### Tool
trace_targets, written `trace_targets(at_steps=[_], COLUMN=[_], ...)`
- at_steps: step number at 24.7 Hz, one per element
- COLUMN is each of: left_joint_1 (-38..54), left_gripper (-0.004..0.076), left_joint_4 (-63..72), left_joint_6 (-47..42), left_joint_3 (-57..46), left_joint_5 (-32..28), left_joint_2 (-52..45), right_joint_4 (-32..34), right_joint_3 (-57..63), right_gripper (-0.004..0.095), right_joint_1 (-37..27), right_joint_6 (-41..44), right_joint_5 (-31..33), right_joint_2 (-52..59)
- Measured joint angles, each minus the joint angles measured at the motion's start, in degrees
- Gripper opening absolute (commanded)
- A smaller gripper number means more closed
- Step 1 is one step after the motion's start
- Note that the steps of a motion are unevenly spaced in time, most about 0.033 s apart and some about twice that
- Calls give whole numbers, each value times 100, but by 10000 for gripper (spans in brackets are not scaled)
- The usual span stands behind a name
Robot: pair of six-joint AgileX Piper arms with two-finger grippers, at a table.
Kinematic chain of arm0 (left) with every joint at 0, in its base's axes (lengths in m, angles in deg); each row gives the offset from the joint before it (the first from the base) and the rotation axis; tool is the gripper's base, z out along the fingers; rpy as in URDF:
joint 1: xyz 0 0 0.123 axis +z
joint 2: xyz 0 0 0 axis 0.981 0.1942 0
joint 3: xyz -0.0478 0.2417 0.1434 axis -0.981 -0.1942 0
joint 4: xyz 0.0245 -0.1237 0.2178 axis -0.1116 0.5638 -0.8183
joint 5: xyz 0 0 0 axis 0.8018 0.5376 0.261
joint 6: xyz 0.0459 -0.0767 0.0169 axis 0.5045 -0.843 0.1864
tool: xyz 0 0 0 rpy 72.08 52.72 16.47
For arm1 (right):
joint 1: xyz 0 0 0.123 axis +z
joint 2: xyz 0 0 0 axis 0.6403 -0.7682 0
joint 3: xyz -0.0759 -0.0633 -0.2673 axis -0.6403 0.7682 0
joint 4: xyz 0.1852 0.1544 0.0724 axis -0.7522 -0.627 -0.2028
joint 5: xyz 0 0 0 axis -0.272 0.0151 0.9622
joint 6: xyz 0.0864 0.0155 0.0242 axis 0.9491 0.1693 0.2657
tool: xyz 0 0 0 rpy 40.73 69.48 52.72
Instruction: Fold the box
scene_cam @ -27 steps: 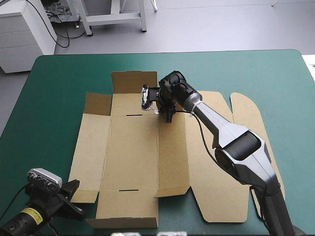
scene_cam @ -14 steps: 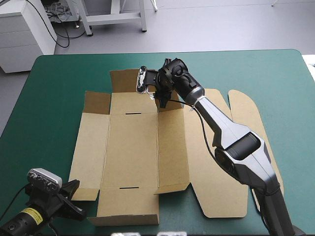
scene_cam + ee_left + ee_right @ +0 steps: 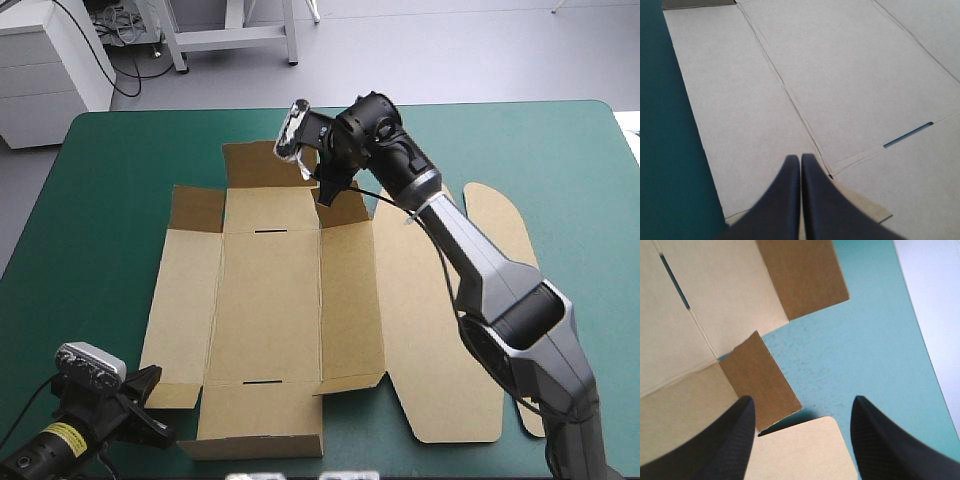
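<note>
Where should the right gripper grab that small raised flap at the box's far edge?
Its free edge, from above, a finger on each face: the flap stands tilted up off the box, bare both sides, by the open right gripper.
</note>
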Motion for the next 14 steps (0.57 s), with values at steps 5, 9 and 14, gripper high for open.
trace_targets(at_steps=[5, 9, 14], left_joint_1=[0, 0, 0], left_gripper=[-8, -8, -8], left_joint_4=[0, 0, 0], left_joint_6=[0, 0, 0], left_joint_3=[0, 0, 0], left_joint_5=[-11, -11, -23], left_joint_2=[0, 0, 0], right_joint_4=[-244, -283, -287], right_joint_3=[-24, -41, 1502], right_gripper=[53, -12, -12], right_joint_1=[12, 17, 17], right_joint_6=[890, 1515, 2085], right_joint_5=[14, 14, 14], right_joint_2=[763, 1350, 2981])
